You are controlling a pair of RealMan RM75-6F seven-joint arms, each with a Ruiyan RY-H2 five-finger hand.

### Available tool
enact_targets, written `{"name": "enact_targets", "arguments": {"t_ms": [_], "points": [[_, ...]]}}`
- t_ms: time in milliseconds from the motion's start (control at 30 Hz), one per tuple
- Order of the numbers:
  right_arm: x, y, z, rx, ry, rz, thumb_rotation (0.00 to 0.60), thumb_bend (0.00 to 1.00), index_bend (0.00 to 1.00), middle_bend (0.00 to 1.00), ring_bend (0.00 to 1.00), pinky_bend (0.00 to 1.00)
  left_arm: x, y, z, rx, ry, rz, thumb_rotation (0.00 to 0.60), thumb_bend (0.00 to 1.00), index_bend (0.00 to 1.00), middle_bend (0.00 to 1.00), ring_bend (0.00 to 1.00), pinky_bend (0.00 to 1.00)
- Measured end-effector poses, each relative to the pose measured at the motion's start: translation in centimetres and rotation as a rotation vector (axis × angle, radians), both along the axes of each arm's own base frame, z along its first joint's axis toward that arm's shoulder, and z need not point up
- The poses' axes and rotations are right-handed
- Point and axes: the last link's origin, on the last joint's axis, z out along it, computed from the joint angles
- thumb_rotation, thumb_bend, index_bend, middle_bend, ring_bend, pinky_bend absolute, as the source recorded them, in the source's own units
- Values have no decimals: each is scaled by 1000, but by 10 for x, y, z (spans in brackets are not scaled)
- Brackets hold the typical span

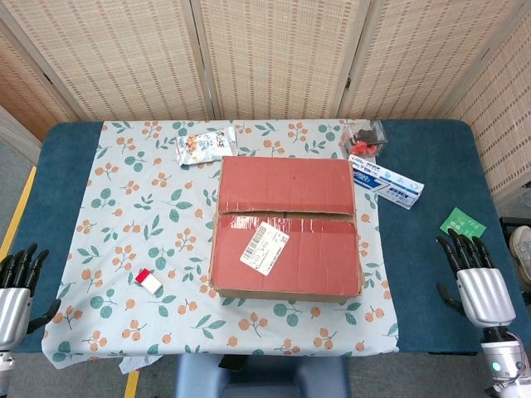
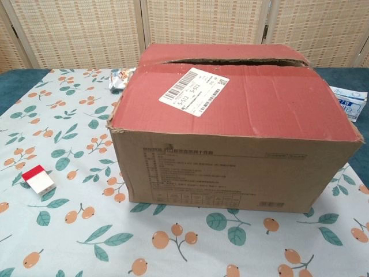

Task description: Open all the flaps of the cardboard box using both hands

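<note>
Cardboard, red-topped, sat dead centre: the cardboard box point(image 1: 286, 228) rested on the floral cloth point(image 1: 124, 240) in the middle of the desk point(image 1: 431, 274), and its two top flaps were down, meeting along a dark seam with a slight gap. One white shipping label point(image 2: 194, 90) was stuck on the near flap, carrying a barcode and lines of print too small to read. On the brown front wall, the chest view showed a block of small printed text, also unreadable.

Out from the box, one snack packet point(image 1: 205, 147) lay just beyond its far left corner, its printing too blurred to make out. At the far right corner stood one small clear container point(image 1: 365, 137) with red pieces inside, and just beside it lay one long white-and-blue carton point(image 1: 387, 182) with blue lettering that could not be read. Nearer the front, one little red-and-white box point(image 1: 149, 280) lay well apart from the big box on its left. One green packet point(image 1: 461, 223) lay on the bare blue surface at the right.

And the hands? The left robot hand point(image 1: 18, 286) hung at the left edge, fingers spread and grasping nothing. The right robot hand point(image 1: 474, 278) hung at the right edge, released too, fingers apart, well clear of the box.
</note>
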Motion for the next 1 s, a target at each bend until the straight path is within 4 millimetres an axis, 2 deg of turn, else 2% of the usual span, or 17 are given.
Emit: {"name": "enact_targets", "arguments": {"t_ms": [233,433,667,1000], "points": [[-3,-5,-2,12,-7,-18,600,425,0,0,0,0,0,1,-2,-12,-5,4,600,316,0,34,58,99],[12,-20,-4,4,-30,52,600,425,0,0,0,0,3,5,-2,-25,-9,-14,600,316,0,34,57,99],[52,-59,0,-40,-26,165,600,425,0,0,0,0,0,19,-1,-65,-6,-13,600,316,0,34,59,99],[107,-120,-24,20,-29,237,600,425,0,0,0,0,-9,29,7,-70,-76,18,600,316,0,34,59,97]]}}
